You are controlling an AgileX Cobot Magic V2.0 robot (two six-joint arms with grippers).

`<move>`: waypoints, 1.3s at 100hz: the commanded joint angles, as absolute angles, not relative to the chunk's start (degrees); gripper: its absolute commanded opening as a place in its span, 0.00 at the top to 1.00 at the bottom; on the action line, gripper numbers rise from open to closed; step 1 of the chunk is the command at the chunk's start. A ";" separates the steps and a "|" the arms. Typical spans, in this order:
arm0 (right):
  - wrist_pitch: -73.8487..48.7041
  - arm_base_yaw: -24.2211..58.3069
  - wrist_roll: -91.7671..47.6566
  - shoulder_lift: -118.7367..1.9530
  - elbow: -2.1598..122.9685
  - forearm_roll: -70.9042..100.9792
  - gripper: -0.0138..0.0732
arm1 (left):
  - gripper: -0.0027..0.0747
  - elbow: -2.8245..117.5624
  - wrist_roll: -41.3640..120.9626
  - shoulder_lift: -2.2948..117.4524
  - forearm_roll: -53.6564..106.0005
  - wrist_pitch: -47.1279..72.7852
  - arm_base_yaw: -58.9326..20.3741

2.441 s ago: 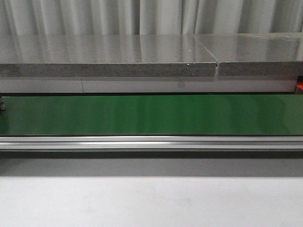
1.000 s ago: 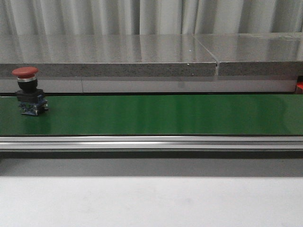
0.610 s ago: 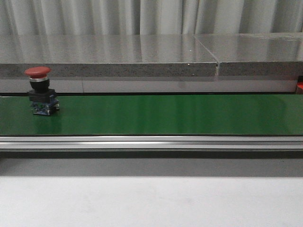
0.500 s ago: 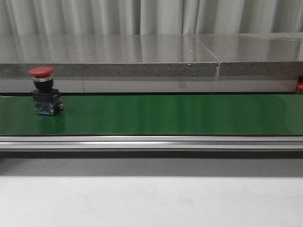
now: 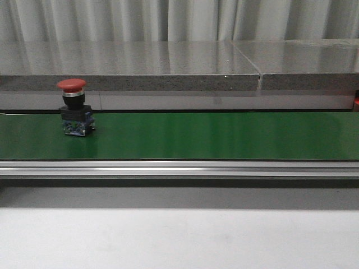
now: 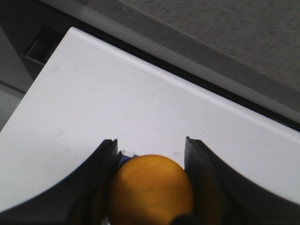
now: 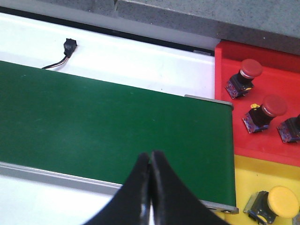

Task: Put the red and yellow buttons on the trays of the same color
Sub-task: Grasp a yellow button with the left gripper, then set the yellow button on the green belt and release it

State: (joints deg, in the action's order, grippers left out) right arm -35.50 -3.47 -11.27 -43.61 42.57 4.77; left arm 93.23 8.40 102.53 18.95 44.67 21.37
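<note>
Well leftward, red button (image 5: pixel 73 108) on belt (image 5: pixel 224 134).

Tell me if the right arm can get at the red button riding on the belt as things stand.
Probably not yet. The red button stands at the belt's left end, while the right gripper, shut and empty, hangs near the trays' end. No obstacle shows between them, only distance.

- The green belt (image 5: pixel 213 135) lies bare from centre out to 3 o'clock.
- One red button (image 5: pixel 75 107) stands upright at 9 o'clock.
- A grey ledge (image 5: pixel 168 73) walls the far side at 12 o'clock.
</note>
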 commanded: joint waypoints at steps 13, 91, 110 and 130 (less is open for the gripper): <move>-32.10 -3.53 -11.69 -43.15 44.08 4.47 0.92 | 0.93 91.25 8.29 92.44 19.14 44.49 15.88; -32.10 -3.53 -11.69 -43.15 44.08 4.47 0.92 | 0.93 65.73 8.39 85.81 16.99 33.07 5.02; -32.10 -3.53 -11.69 -43.15 44.08 4.47 0.92 | 0.92 65.43 8.39 87.60 16.99 32.70 5.02; -32.10 -3.53 -11.69 -43.15 44.08 4.47 0.92 | 0.91 65.43 8.81 89.54 16.99 33.56 5.02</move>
